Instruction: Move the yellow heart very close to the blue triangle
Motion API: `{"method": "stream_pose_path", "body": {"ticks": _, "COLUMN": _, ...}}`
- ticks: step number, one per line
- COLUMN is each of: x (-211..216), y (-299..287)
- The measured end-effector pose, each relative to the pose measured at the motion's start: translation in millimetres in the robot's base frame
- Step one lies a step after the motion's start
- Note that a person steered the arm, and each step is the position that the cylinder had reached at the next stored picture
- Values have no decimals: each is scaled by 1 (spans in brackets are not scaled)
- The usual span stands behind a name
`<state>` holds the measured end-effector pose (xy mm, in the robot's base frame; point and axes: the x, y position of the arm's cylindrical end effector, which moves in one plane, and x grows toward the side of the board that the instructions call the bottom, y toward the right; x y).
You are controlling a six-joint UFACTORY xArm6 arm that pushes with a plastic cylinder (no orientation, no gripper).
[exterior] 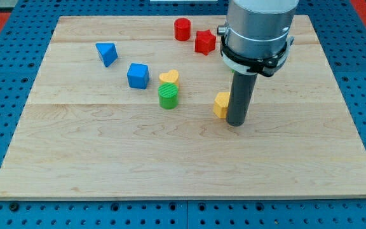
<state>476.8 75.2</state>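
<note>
Camera view, my tip (235,123) on the wooden surface (107,159), touching a yellow block (221,104), no fingers to see, yellow heart (169,77) behind the green cylinder (168,97), blue triangle (107,53) well apart.

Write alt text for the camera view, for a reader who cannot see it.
My tip rests on a wooden board, touching a yellow block at its left. Farther left, the yellow heart sits against a green cylinder, beside a blue cube and blue triangle; a red cylinder and red star lie near the top.
</note>
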Motion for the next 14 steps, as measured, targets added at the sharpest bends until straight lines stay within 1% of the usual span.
{"method": "stream_pose_path", "body": {"ticks": 1, "x": -40, "y": -21}}
{"method": "stream_pose_path", "body": {"ticks": 2, "x": -35, "y": -22}}
{"method": "stream_pose_path", "body": {"ticks": 4, "x": -63, "y": -91}}
{"method": "stream_pose_path", "body": {"ticks": 5, "x": -70, "y": -139}}
{"method": "stream_pose_path", "body": {"ticks": 6, "x": -81, "y": -145}}
{"method": "stream_pose_path", "body": {"ticks": 8, "x": -90, "y": -83}}
{"method": "stream_pose_path", "body": {"ticks": 9, "x": -130, "y": -108}}
{"method": "stream_pose_path", "body": {"ticks": 10, "x": -141, "y": -151}}
{"method": "stream_pose_path", "body": {"ticks": 11, "x": -148, "y": -151}}
{"method": "stream_pose_path", "body": {"ticks": 12, "x": -156, "y": -201}}
{"method": "stream_pose_path", "body": {"ticks": 13, "x": -147, "y": -163}}
{"method": "stream_pose_path", "body": {"ticks": 14, "x": -153, "y": -149}}
